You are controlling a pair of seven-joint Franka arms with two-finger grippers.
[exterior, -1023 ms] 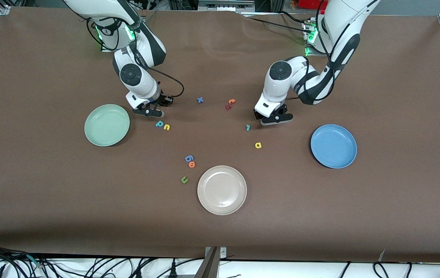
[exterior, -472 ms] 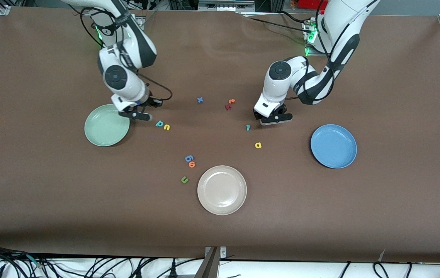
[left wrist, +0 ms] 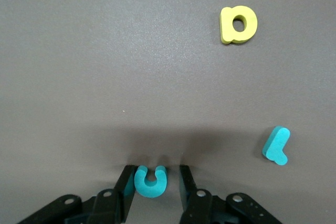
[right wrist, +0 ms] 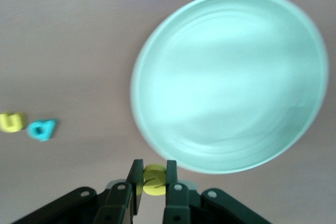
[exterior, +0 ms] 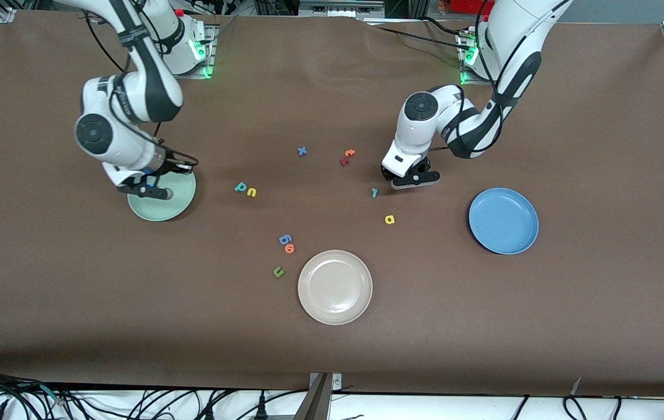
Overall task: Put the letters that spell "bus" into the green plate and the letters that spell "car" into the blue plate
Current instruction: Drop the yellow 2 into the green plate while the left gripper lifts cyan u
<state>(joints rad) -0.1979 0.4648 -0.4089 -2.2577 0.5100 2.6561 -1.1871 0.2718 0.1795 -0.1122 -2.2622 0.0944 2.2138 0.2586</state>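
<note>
Right pincer [right wrist: 152,182]: we see it clamping the yellow s [right wrist: 154,180] over the green plate's [exterior: 174,205] rim, frame left.
Left pincer [left wrist: 155,178]: fingers parted around the teal c [left wrist: 150,181] on the tabletop [exterior: 332,350], right of centre.

My front camera looked down from high across the table [exterior: 332,350]. Each wrist camera stared closely past its own tool at that same tabletop.
</note>
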